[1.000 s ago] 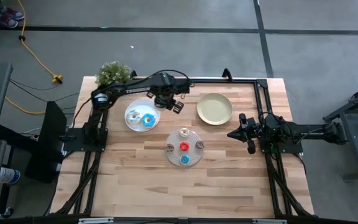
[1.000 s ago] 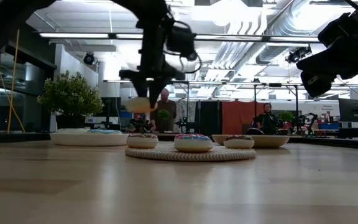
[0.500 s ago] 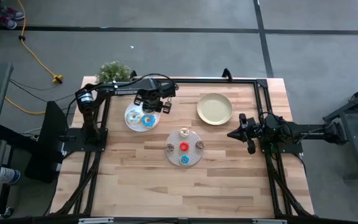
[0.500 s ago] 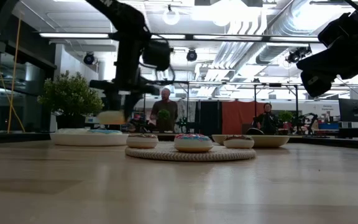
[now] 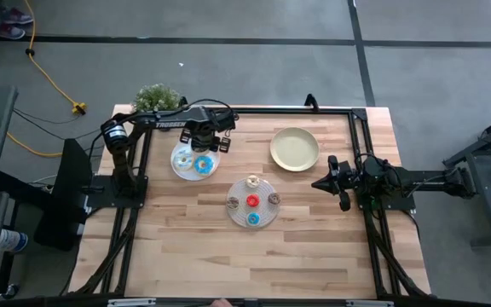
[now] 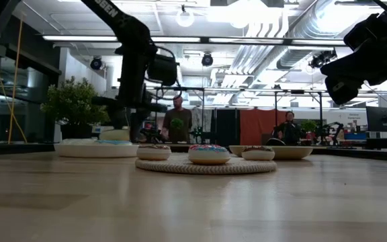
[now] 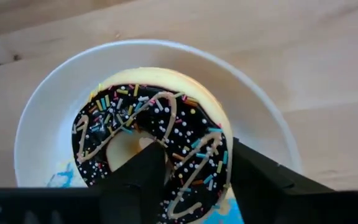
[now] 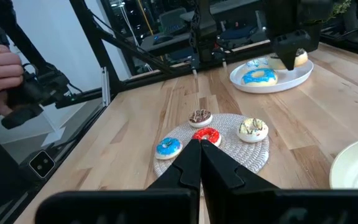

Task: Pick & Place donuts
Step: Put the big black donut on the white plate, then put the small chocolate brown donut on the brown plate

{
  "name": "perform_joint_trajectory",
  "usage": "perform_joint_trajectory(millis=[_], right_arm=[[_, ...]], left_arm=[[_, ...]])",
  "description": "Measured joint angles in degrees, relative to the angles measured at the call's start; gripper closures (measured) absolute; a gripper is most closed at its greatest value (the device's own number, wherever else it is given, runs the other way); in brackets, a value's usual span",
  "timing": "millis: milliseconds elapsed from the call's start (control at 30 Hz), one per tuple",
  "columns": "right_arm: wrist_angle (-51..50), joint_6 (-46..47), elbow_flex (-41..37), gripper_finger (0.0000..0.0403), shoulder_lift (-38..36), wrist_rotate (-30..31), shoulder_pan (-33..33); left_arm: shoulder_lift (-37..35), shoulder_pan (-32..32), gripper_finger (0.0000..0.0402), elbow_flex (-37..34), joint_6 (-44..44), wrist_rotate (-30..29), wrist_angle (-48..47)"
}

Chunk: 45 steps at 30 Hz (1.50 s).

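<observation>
Left pincer [image 7: 188,171] lowers the dark brown donut [image 7: 154,143] onto the white plate [image 5: 196,159] at ten o'clock, fingers loosening; next, let go and lift.

Donuts [image 5: 193,159] on plate [image 5: 177,167], minis [image 5: 252,201] on mat [image 5: 265,217] nearby

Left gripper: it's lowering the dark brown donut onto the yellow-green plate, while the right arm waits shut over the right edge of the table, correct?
Not the yellow-green plate. The high and left wrist views show the left gripper with the dark brown donut over the white plate. The rest stands; the right gripper waits shut.
</observation>
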Motion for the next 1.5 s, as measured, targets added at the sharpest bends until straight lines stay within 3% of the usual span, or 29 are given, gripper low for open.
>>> perform_joint_trajectory(millis=[200, 367, 867, 1500], right_arm=[[0.00, 0.01, 0.00, 0.0402, 0.00, 0.00, 0.02], [0.00, 0.00, 0.00, 0.0402, 0.00, 0.00, 0.02], [0.00, 0.01, 0.00, 0.0402, 0.00, 0.00, 0.00], [-0.02, 0.00, 0.00, 0.0402, 0.00, 0.01, 0.02]], left_arm=[[0.04, 0.35, 0.0190, -2.69, -0.17, -1.98, 2.24], [0.05, 0.59, 0.0172, -3.91, -0.43, -2.61, 3.04], [-0.24, 0.54, 0.0167, -2.05, 0.41, -4.08, 3.71], [-8.90, -1.36, 0.0167, -2.01, 4.53, -6.16, 2.61]])
